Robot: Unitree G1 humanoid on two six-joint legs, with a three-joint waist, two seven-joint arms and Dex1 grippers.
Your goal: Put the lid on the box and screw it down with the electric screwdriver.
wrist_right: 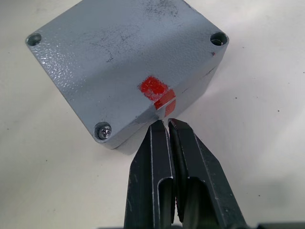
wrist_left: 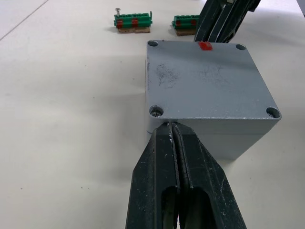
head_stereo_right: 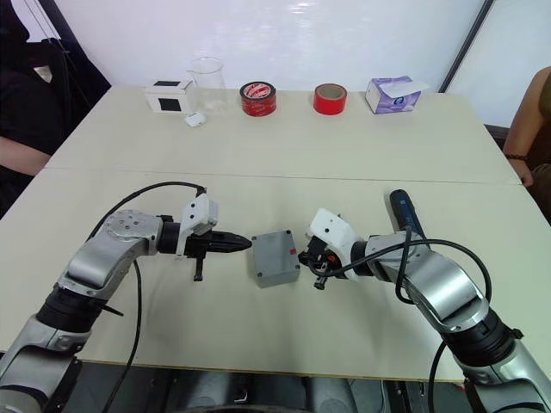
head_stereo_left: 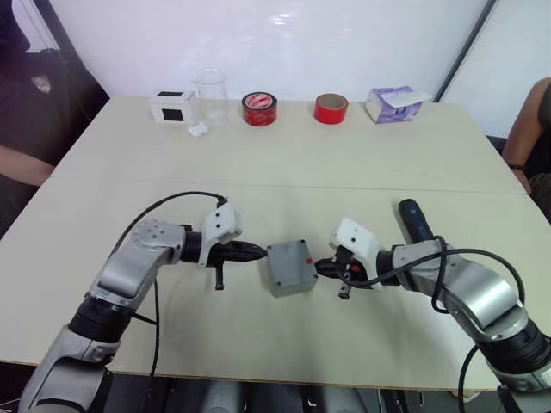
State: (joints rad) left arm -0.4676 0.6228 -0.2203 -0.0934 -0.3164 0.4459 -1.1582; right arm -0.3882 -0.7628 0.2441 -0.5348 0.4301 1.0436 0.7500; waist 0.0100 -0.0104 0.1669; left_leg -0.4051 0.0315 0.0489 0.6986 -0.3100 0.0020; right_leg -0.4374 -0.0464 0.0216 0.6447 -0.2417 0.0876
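The grey box point(head_stereo_left: 291, 267) stands in the middle of the table with the flat grey lid point(wrist_left: 209, 81) lying on top of it; a red mark point(wrist_right: 157, 90) sits at one lid edge. A screw head point(wrist_right: 103, 131) shows in one lid corner. My left gripper point(head_stereo_left: 258, 251) is shut, its tips touching the box's left side just under a corner. From the other side, my right gripper point(head_stereo_left: 320, 267) is shut too, tips against the box below the red mark. The black electric screwdriver point(head_stereo_left: 416, 219) lies on the table behind my right arm.
Along the far edge stand a white-and-black cube point(head_stereo_left: 170, 106), a clear beaker point(head_stereo_left: 210, 95), two red tape rolls point(head_stereo_left: 259, 108) point(head_stereo_left: 331, 108) and a purple tissue carton point(head_stereo_left: 394, 103). Two green terminal blocks point(wrist_left: 133, 20) lie beyond the box. People sit at the left point(head_stereo_left: 21, 163) and right point(head_stereo_left: 529, 138) edges.
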